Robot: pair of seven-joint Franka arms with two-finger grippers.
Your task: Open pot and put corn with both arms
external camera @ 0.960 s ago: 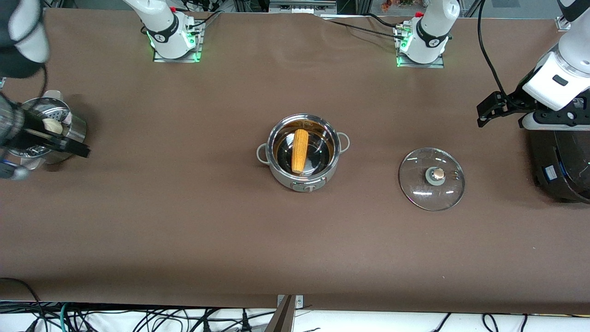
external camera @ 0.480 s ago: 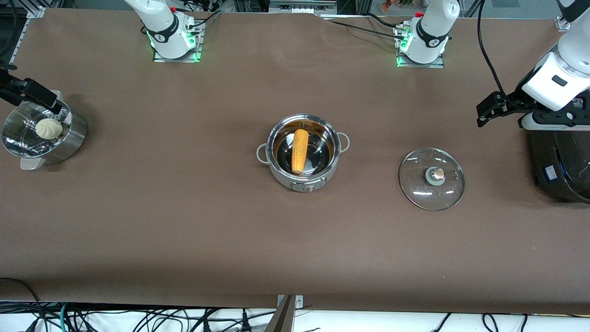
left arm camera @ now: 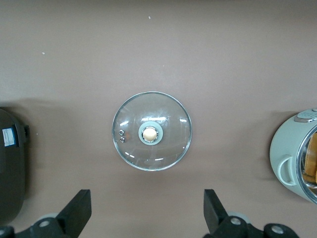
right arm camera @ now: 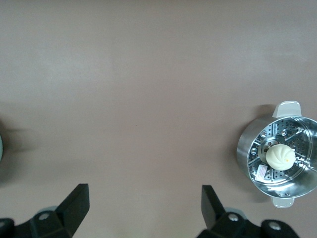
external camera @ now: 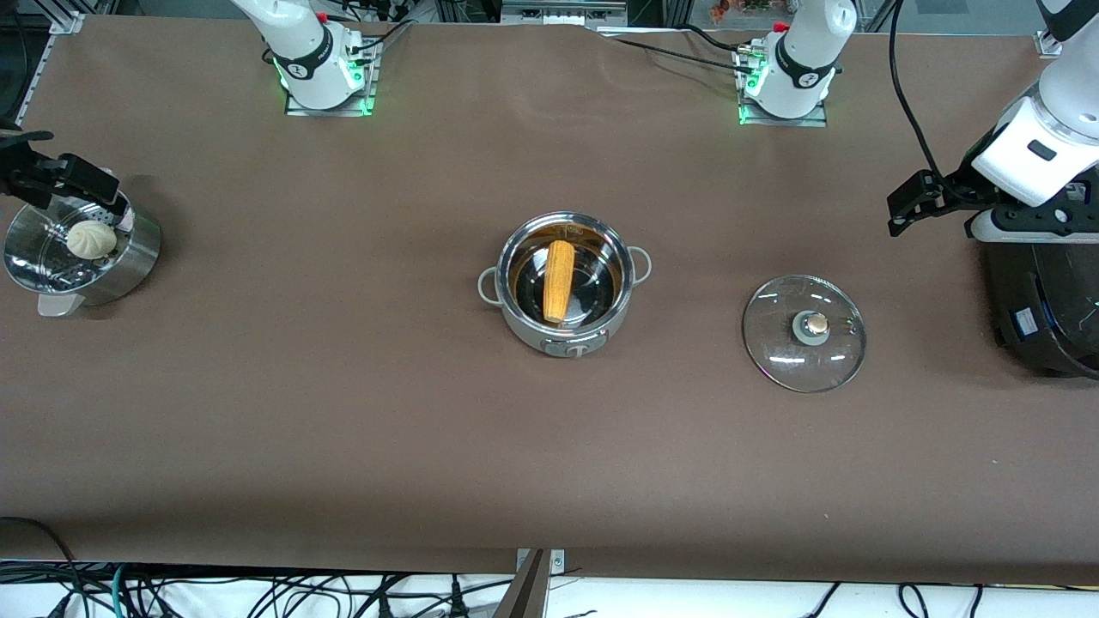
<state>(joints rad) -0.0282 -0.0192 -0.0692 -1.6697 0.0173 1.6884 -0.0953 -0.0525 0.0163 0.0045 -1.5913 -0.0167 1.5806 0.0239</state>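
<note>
The corn (external camera: 558, 280) lies inside the uncovered pot (external camera: 564, 330) at mid-desk. Both tools (left tool (left arm camera: 145, 214), right tool (right arm camera: 142, 211)) hang released, empty, high over the desk's ends.

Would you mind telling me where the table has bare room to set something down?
Bare brown table runs between the steamer and the pot holding the corn, and along the whole strip nearer the front camera. A narrower gap lies between pot and glass lid. It is crowded at the left arm's end, where lid, black cooker and left gripper sit close.
</note>
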